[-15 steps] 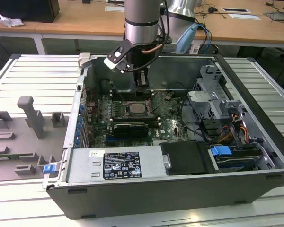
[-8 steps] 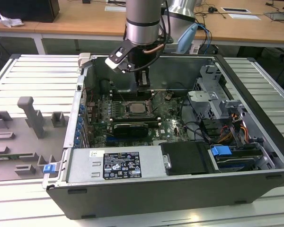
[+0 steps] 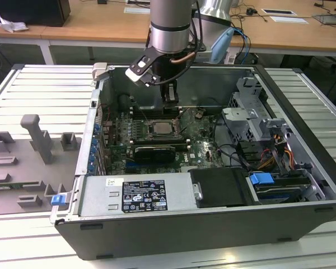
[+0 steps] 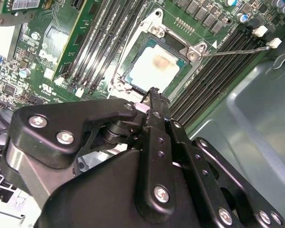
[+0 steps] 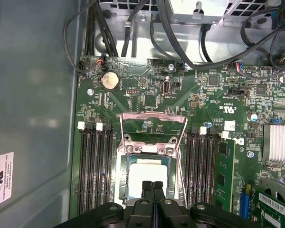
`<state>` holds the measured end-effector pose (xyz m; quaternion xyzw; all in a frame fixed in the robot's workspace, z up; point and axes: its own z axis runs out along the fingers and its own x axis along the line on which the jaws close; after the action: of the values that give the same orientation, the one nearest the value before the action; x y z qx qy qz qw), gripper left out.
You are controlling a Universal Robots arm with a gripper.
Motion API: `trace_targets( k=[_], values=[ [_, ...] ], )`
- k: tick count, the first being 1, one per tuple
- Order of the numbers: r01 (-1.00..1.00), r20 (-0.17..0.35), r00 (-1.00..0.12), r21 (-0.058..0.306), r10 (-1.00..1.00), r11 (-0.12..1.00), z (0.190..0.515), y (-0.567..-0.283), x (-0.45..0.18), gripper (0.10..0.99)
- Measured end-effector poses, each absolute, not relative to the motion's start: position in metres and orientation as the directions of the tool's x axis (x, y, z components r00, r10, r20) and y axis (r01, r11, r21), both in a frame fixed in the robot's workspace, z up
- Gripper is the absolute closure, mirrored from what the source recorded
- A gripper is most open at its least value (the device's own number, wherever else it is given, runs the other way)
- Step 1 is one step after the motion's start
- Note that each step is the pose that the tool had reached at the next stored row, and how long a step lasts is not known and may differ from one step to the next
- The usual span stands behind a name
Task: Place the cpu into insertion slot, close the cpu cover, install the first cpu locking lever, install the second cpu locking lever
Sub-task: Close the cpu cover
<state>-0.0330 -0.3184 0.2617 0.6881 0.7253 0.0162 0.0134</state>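
The cpu (image 5: 143, 176), a pale silver square with a brownish smear on top (image 4: 154, 69), lies in the insertion slot (image 3: 163, 128) on the green motherboard. The cpu cover (image 5: 152, 127), a thin metal frame with a square window, is swung open away from the socket. One thin wire locking lever (image 4: 237, 49) stretches from a socket corner out over the memory slots. My gripper (image 5: 152, 186) hangs just above the cpu's edge, fingers pressed together and shut on nothing. The exterior view has the gripper (image 3: 169, 96) pointing down into the open case, over the socket's far side.
Black memory slots (image 5: 92, 166) flank the socket on both sides. The grey case wall (image 5: 33, 109) runs close beside one bank. Cables (image 5: 133, 28) hang past the board's edge. A labelled power supply box (image 3: 140, 194) and a drive cage (image 3: 252, 112) crowd the case.
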Motion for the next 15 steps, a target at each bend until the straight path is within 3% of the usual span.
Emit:
trace_targets(
  k=[15],
  values=[
    [0.998,0.003,-0.053,0.042,0.999,0.053,0.2689,-0.3184,-0.0241,0.980]
  ],
)
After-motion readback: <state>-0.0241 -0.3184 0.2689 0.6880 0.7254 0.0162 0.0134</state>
